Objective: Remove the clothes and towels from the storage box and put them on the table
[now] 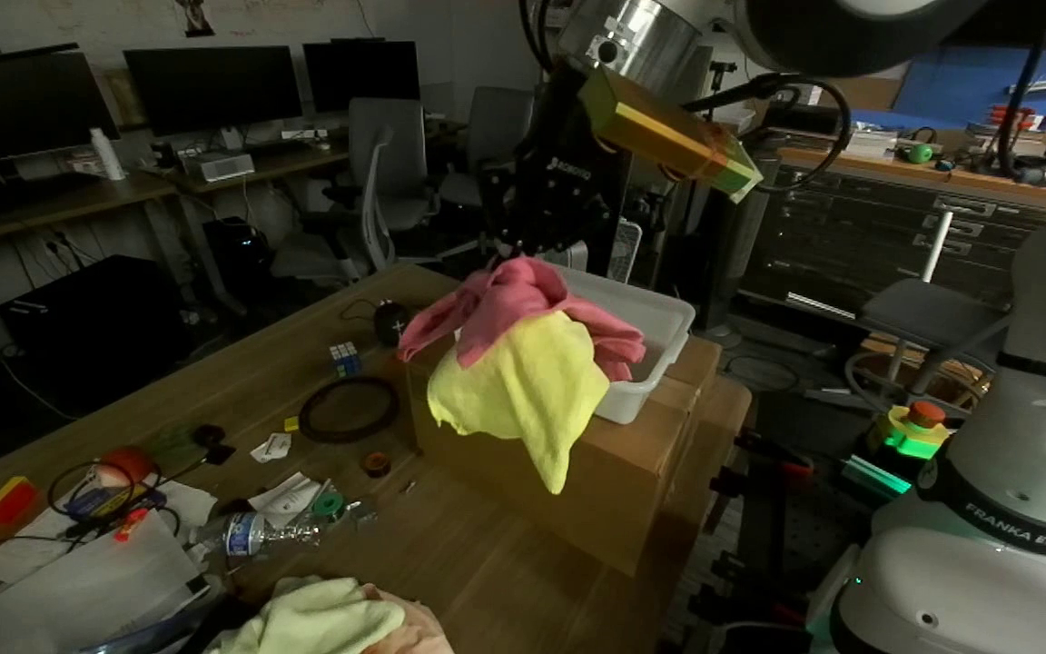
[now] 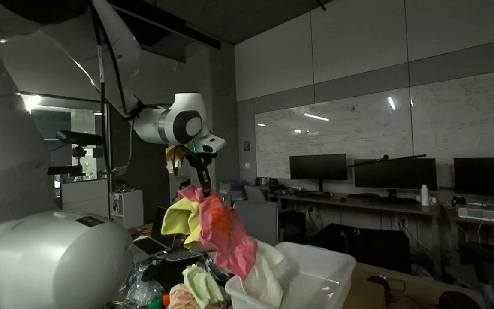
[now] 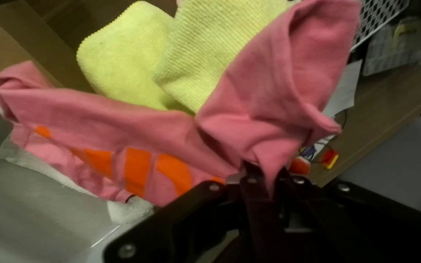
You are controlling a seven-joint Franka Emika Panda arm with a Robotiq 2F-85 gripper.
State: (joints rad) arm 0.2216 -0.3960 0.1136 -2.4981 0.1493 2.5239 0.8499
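My gripper [image 1: 516,247] is shut on a pink cloth [image 1: 509,295] with an orange print, which also shows in the wrist view [image 3: 261,109]. A yellow towel [image 1: 523,391] hangs with it; I cannot tell whether the jaws pinch it too. Both hang at the side of the translucent white storage box [image 2: 320,251], and the pink cloth's lower end is by its rim. A white cloth [image 2: 266,274] lies over the box wall, partly inside, near the pink cloth. A pale green towel [image 1: 319,618] and a peach cloth [image 1: 409,627] lie on the table [image 1: 450,554].
The box stands on a cardboard box [image 1: 559,481] on the table. A plastic bottle [image 1: 255,534], papers [image 1: 78,581], a black ring [image 1: 348,409] and a puzzle cube [image 1: 344,359] lie on the table. A laptop [image 2: 178,255] shows behind the cloths.
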